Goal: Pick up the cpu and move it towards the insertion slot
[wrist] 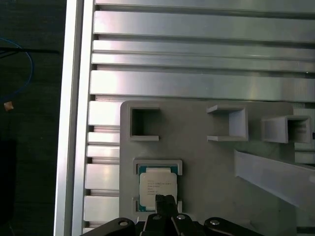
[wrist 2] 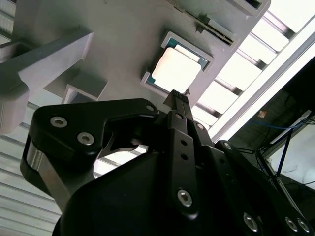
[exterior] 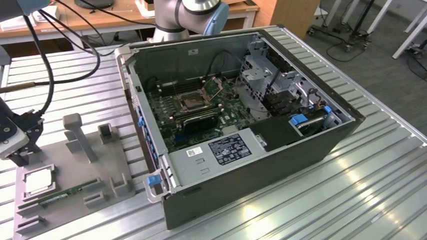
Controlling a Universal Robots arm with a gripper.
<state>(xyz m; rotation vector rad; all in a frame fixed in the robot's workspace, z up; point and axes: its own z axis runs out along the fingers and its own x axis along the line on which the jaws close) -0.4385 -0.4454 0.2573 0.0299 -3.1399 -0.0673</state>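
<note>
— cpu is lying flat in a recess of the grey fixture plate, metal top facing up, well apart from the insertion slot inside the open case.
— Any long axis?
— None, it's square. The gripper is hovering right over it, fingers pressed together, gripping nothing.
— Handling?
— I'm guessing light, stiff, thin, delicate underneath; taking it by 2 opposite edges is looking safest.

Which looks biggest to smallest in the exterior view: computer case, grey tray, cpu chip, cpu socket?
1. computer case
2. grey tray
3. cpu chip and cpu socket look about alike. They sit at different distances from the camera, so not ranked.
</note>
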